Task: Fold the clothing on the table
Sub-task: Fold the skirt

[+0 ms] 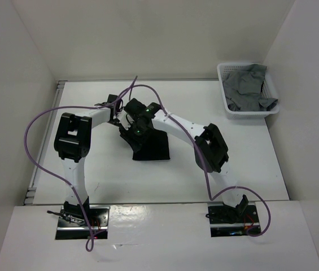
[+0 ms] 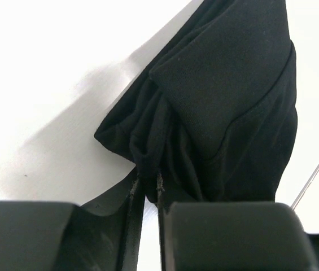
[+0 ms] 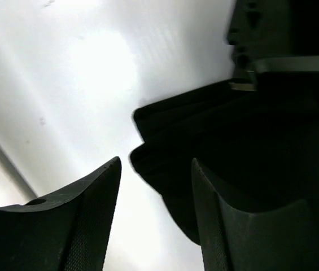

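Two arms, one black garment, one grey garment — one basket.

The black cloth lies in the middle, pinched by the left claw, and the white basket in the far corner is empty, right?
No. The white plastic lattice basket is not empty: the top view shows a crumpled grey fabric garment lying in it. The rest holds: the plain black soft garment lies centrally, pinched by the left gripper.

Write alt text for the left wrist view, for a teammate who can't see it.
The left gripper, jaws nearly together, pinches a bunched edge of the black clothing at the bottom centre. The fabric spreads in folds toward the upper right of the picture over the white table, which fills the left side.
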Controlling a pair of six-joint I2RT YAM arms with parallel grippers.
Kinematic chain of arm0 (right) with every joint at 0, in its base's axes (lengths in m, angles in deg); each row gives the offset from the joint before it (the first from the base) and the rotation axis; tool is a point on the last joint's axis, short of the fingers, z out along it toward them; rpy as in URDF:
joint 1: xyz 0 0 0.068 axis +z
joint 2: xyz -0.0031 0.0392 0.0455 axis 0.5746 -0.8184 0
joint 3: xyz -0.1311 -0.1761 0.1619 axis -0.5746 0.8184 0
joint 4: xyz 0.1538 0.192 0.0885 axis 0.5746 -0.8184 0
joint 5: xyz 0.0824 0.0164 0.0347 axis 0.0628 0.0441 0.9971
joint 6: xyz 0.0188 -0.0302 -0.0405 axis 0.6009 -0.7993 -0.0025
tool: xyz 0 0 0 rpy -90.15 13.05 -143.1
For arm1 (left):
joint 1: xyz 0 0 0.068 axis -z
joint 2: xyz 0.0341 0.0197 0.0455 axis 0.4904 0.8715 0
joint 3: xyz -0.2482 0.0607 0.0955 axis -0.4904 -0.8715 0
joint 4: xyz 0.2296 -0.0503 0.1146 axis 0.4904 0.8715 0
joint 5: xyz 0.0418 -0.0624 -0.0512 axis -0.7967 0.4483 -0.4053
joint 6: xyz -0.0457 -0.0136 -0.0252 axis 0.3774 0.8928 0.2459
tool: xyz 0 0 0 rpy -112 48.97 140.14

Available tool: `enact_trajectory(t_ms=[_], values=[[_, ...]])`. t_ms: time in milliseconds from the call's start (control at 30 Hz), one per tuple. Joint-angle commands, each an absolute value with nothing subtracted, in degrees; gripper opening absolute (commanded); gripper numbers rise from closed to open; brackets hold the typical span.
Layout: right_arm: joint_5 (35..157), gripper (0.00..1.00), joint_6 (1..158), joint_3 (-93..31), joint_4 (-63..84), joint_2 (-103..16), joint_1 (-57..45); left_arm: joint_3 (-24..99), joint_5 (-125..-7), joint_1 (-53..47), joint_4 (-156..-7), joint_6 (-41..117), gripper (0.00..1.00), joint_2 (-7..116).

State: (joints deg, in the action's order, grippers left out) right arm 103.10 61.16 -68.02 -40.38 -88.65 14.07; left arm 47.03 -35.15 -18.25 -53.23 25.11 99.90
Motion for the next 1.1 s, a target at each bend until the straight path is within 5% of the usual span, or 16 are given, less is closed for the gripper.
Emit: enact_trajectory(t_ms=[0, 200, 500, 733, 1067], values=[[110.62, 0.59, 57.53, -72.1, -42.86, -84.87, 14.23, 45.78, -37.66, -17.5, -50.87, 23.75, 0.2, 102.27], [107.85, 0.62, 53.58, -68.69, -45.5, -76.81, 14.23, 45.78, -39.77, -18.12, -49.72, 22.7, 0.43, 99.46], [92.8, 0.66, 52.16, -46.98, -38.3, -61.68, 10.29, 43.67, -46.52, -27.43, -44.01, 19.72, 0.78, 90.07], [93.39, 0.73, 56.02, -36.52, -33.2, -45.62, -10.34, 38.49, -55.76, -30.5, -43.65, 19.88, 1.0, 71.8], [90.16, 0.91, 63.75, -12.44, -21.25, -17.48, -37.61, 24.34, -63.32, -41.31, -46.83, 22.78, 1.0, 43.57]])
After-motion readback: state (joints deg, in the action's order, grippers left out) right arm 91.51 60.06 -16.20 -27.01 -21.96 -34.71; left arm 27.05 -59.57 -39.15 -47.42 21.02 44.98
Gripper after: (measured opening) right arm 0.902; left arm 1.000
